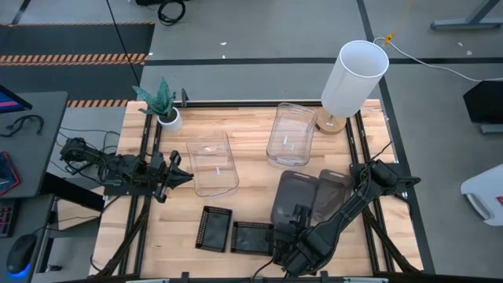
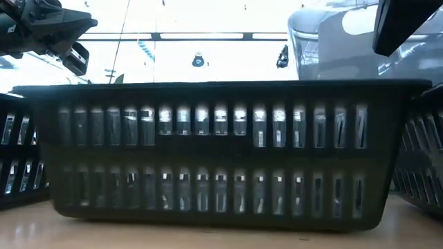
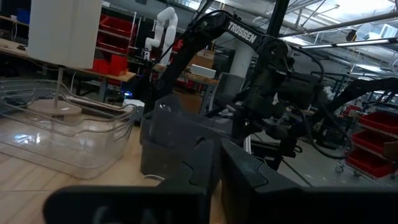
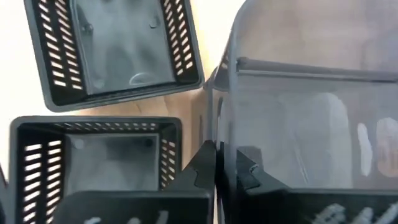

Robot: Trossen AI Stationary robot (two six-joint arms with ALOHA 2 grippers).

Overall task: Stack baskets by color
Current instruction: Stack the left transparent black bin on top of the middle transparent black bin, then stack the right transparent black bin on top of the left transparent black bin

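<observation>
Two smoky grey baskets [image 1: 295, 196] [image 1: 332, 191] lie side by side right of the table's middle. My right gripper [image 1: 291, 222] is shut on the near end of the left one [image 4: 311, 112]. Two black mesh baskets [image 1: 214, 228] [image 1: 251, 236] sit upright near the front edge, just left of that gripper, and one of them [image 2: 221, 152] fills the low view. Two clear baskets [image 1: 212, 163] [image 1: 291, 134] stand farther back. My left gripper [image 1: 182, 176] waits at the table's left, shut on nothing, beside the left clear basket. My right gripper pinches the smoky basket's wall [image 4: 219, 134] at its near left corner. One finger [image 4: 200, 169] is outside it, and the other [image 4: 250, 173] shows through the plastic from inside. The fingers slant steeply down from the near right. I cannot tell whether the basket is off the table.
A white cylindrical lampshade [image 1: 354, 77] on its wooden foot stands at the far right corner. At the far left is a small white plant pot [image 1: 167, 118]. The second smoky basket lies tight against the held one. Bare wood lies between the clear and black baskets.
</observation>
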